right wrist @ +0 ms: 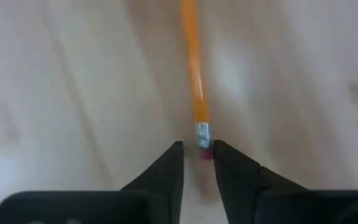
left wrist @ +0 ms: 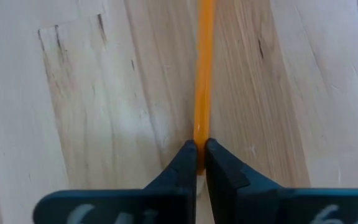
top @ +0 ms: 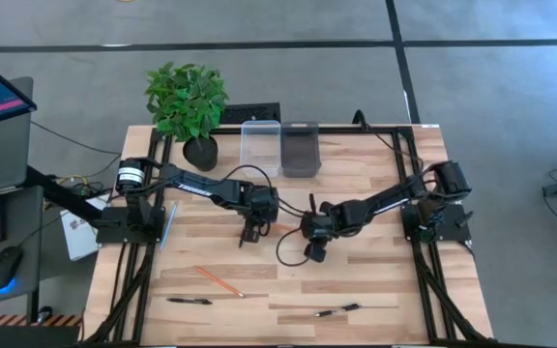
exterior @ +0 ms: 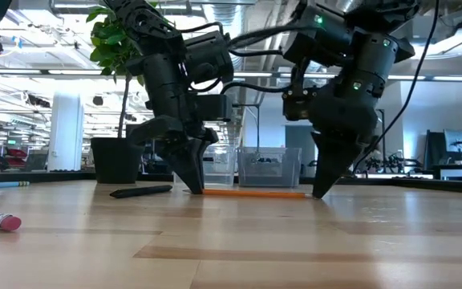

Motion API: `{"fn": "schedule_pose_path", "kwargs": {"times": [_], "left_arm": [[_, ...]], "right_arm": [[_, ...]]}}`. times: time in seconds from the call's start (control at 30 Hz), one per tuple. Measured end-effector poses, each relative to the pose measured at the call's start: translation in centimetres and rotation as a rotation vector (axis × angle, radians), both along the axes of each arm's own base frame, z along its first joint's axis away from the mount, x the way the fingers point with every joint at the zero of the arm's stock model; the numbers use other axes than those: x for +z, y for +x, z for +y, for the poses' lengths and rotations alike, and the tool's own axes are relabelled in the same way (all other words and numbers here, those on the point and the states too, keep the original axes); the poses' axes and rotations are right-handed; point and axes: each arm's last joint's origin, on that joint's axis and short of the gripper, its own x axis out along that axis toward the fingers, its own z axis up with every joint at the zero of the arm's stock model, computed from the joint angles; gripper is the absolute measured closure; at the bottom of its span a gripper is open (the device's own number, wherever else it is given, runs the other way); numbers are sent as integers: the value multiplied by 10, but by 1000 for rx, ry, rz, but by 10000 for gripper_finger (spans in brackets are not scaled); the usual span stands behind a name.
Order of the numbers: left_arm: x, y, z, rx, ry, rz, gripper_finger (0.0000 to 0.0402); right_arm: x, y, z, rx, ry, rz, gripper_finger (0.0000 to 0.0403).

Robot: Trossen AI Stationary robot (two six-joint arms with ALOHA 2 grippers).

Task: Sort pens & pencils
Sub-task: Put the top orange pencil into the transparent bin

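An orange pencil [exterior: 255, 193] lies level on the wooden table between my two grippers, near the table's middle. My left gripper [top: 250, 233] is shut on the pencil's left end. My right gripper [right wrist: 197, 152] stands open at the pencil's other end. Its fingers are on either side of the pink eraser [right wrist: 203, 148], with a small gap showing. A second pencil [top: 219, 280] and two black pens [top: 190, 301] [top: 337, 310] lie near the table's front edge. My left gripper pinches the pencil's end opposite the eraser [left wrist: 199, 135] between its two fingertips [left wrist: 185, 155]. The fingers come steeply from above, and the pencil runs away from them toward the right gripper. The pencil lies level along the table top [exterior: 215, 193].
A clear bin [top: 260, 145] and a dark bin [top: 300, 148] stand side by side at the table's far edge, with a potted plant [top: 187, 101] to their left. A black cable [top: 293, 246] loops above the table between the grippers. In the low view a pen [exterior: 141, 191] lies left of the grippers.
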Motion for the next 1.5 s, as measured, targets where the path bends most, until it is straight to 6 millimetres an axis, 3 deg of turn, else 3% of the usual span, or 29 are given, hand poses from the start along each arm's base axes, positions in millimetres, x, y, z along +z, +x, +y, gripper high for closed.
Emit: {"fn": "schedule_pose_path", "kwargs": {"times": [0.13, 0.33, 0.5, 0.8, 1.07, 1.37, 1.5], "left_arm": [[2, 0, 0, 14, 11, -14, 401], [11, 0, 1, 26, 19, -46, 401], [16, -2, 1, 45, 43, -57, 401], [35, -1, 5, 145, 145, -108, 401], [75, 4, 16, 291, 245, -183, 401], [125, -23, 54, 591, 307, -312, 401], [129, -31, 80, 751, 313, -334, 401]], "right_arm": [[22, -5, -2, 0, -39, -55, 270], [50, -28, -2, -69, -201, -39, 258], [60, -52, -4, -184, -323, 7, 258], [36, -80, -19, -366, -370, 99, 266], [5, -105, -32, -517, -370, 192, 265], [-8, -121, -35, -557, -390, 247, 264], [-8, -120, -35, -539, -394, 240, 267]]}}
